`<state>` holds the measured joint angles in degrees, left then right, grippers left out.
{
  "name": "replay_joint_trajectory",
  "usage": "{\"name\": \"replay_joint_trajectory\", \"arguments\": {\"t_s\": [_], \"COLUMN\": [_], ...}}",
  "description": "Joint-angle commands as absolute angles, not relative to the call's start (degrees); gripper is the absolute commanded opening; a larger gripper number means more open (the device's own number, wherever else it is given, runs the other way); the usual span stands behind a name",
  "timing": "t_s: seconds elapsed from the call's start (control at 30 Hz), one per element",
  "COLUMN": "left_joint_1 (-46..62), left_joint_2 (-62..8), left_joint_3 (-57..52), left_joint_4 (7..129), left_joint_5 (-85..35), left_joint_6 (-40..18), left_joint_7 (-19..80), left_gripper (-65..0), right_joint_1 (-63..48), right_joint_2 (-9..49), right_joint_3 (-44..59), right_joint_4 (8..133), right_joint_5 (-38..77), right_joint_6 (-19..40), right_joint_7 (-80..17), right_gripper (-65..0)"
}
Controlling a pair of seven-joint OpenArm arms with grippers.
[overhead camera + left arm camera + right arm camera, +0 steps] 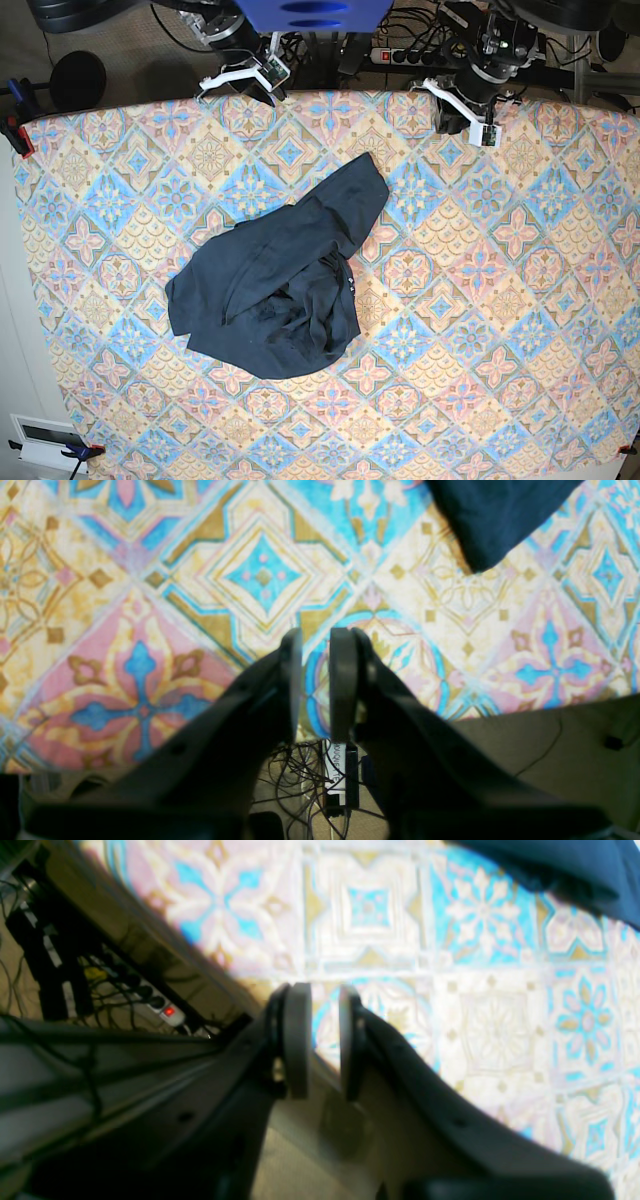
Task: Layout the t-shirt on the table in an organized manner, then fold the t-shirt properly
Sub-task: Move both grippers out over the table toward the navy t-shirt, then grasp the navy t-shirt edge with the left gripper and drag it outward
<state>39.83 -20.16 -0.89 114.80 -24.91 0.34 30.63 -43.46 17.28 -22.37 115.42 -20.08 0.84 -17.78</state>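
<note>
T-shirt crumpled mid-counter, long axis slanting toward far edge. Both pincers, left and right, slightly parted, empty, hovering there; left nearer.

The t-shirt is a plain dark navy, pretty much slate-blue in the folds, with a tiny row of white marks by its right edge. Around it the table cloth is all diamond tiles: pink, light blue and cream floral medallions with mustard-gold outlines.
</note>
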Motion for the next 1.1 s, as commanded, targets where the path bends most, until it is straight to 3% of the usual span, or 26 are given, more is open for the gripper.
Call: {"name": "replay_joint_trajectory", "arguments": {"t_s": [0.0,0.23,0.53,1.07], "left_joint_1": [40.22,40.22,39.96,33.1], "left_joint_2": [-20.53,-20.53,-20.53,-20.53], "left_joint_3": [-0.92,-1.1,-0.92,-1.01], "left_joint_4": [115.82,115.82,115.82,115.82], "left_joint_5": [-25.1,-25.1,-25.1,-25.19], "left_joint_6": [0.04,0.04,0.04,0.04], "left_joint_7": [29.49,29.58,29.49,29.76], "left_gripper": [-54.3,-54.3,-54.3,-54.3], "right_joint_1": [-43.82,-43.56,-42.59,-28.97], "right_joint_2": [17.45,17.45,17.71,15.16], "right_joint_3": [-20.88,-14.02,-6.64,-22.37], "right_joint_4": [116.53,116.0,116.0,116.35], "right_joint_5": [-20.09,-19.82,-5.05,-4.97], "right_joint_6": [0.04,0.31,0.31,0.31], "right_joint_7": [-16.66,-16.92,-17.01,-17.01], "right_gripper": [-56.1,-55.9,-55.9,-54.6]}}
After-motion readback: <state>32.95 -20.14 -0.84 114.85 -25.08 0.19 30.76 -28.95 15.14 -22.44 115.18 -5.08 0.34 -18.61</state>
